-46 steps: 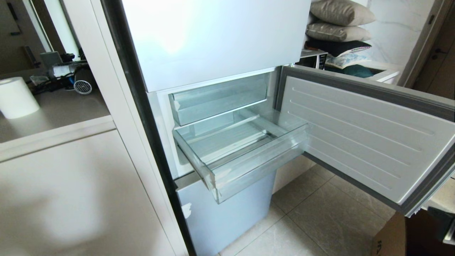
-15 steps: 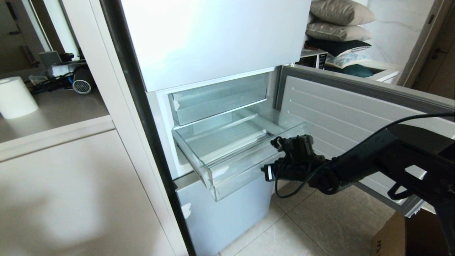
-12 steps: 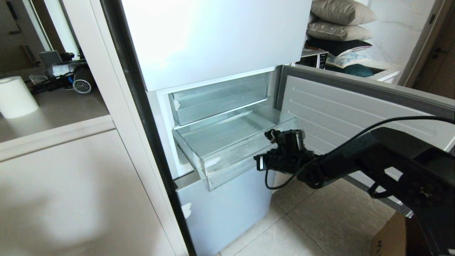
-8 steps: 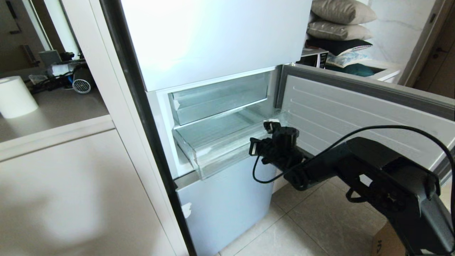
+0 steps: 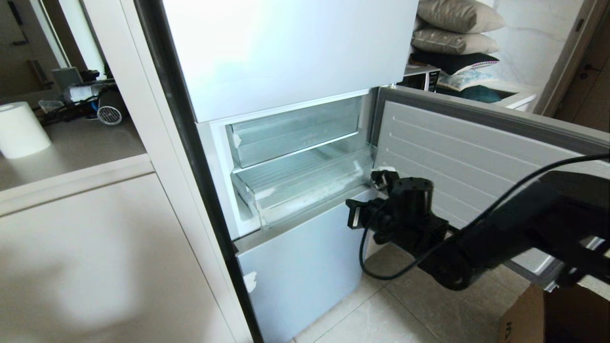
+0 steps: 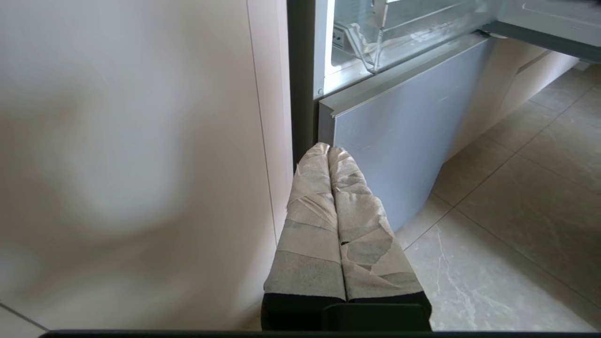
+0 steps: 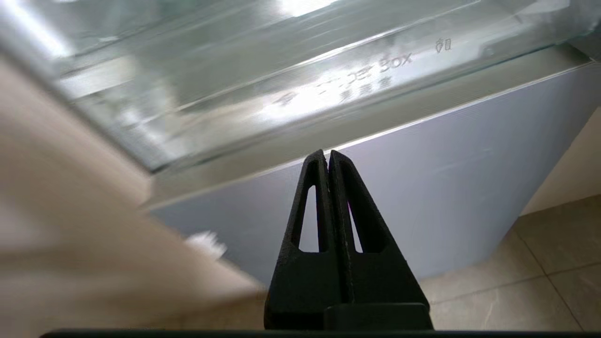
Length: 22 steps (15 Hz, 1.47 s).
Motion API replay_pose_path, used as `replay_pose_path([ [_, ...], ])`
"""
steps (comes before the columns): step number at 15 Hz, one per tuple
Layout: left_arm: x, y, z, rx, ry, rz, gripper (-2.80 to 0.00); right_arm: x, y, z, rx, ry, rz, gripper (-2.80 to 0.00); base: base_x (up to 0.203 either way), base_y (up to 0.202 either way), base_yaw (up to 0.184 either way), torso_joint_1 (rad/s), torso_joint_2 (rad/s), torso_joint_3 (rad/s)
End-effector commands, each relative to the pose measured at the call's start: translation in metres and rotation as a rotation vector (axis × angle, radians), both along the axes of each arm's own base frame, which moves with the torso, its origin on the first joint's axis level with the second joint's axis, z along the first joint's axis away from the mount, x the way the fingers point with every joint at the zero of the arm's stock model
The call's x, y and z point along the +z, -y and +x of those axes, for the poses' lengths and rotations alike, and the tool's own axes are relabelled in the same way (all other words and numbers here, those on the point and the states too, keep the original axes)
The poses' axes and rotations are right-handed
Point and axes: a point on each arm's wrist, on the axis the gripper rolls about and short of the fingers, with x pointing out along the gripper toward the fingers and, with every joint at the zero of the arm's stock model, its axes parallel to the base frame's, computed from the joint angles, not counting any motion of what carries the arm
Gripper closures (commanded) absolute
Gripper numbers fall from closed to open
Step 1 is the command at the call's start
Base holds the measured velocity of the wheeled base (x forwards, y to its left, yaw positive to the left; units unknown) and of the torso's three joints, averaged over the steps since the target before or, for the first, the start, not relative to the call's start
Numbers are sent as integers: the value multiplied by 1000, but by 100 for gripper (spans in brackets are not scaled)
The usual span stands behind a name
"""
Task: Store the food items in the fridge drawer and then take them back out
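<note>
Blocking fridge drawer (image 5: 305, 188) corner: right gripper (image 7: 328, 157), jaws pressed together.

Bright daylight — glare on the upper door (image 5: 286, 47); right wrist view blurred, perhaps by motion.

The fridge drawer (image 5: 305, 190) sits below the shallower tray (image 5: 293, 131), above the lower door panel (image 5: 300, 276), left of the open door (image 5: 476, 171).

Closed left gripper (image 6: 328, 155) before blue-grey panel (image 6: 404, 117)
</note>
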Motion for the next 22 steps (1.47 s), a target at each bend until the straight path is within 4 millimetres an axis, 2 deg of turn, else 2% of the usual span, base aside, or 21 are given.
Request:
replay_pose_path([
  [1, 0, 0, 0, 2, -2, 0, 0, 60, 30, -66, 18, 84, 35, 0, 0, 0, 0, 0, 0, 0],
  [3, 0, 0, 0, 1, -2, 0, 0, 83, 67, -119, -35, 139, 38, 0, 0, 0, 0, 0, 0, 0],
  [5, 0, 0, 0, 2, -2, 0, 0, 90, 107, -172, -160, 187, 42, 0, 0, 0, 0, 0, 0, 0],
  [6, 0, 0, 0, 2, -2, 0, 0, 85, 125, -198, -234, 204, 30, 0, 0, 0, 0, 0, 0, 0],
  [9, 0, 0, 0, 2, -2, 0, 0, 63, 165, -258, -482, 230, -39, 0, 0, 0, 0, 0, 0, 0],
  [12, 0, 0, 0, 0, -2, 0, 0, 41, 200, -296, -842, 170, -152, 0, 0, 0, 0, 0, 0, 0],
  [14, 0, 0, 0, 0, -2, 0, 0, 29, 209, -318, -982, 150, -235, 0, 0, 0, 0, 0, 0, 0],
  [15, 0, 0, 0, 2, -2, 0, 0, 22, 208, -331, -924, 163, -268, 0, 0, 0, 0, 0, 0, 0],
  [18, 0, 0, 0, 0, -2, 0, 0, -12, 199, -360, -556, 103, -357, 0, 0, 0, 0, 0, 0, 0],
  [20, 0, 0, 0, 0, -2, 0, 0, -23, 197, -374, -441, 186, -347, 0, 0, 0, 0, 0, 0, 0],
  [22, 0, 0, 0, 2, -2, 0, 0, -29, 196, -378, -390, 205, -322, 0, 0, 0, 0, 0, 0, 0],
])
